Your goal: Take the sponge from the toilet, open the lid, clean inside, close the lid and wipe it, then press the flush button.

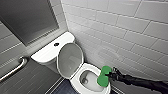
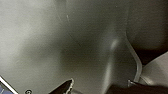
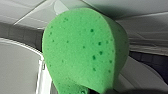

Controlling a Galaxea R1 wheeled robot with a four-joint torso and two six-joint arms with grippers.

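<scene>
The right gripper (image 1: 110, 74) was clamped on the sponge (image 1: 104, 75). The sponge jutted out ahead of its fingers, over the bowl rim of the toilet (image 1: 88, 67). Beyond the fingertips, across the bowl, the lid (image 1: 70, 58) stood upright against the tank, its grey inner face showing. Farther off, the flush button (image 1: 56, 44) sat in the middle of the tank top. The left gripper (image 2: 100, 86) had its fingers spread apart, with a bare grey surface beyond them.
</scene>
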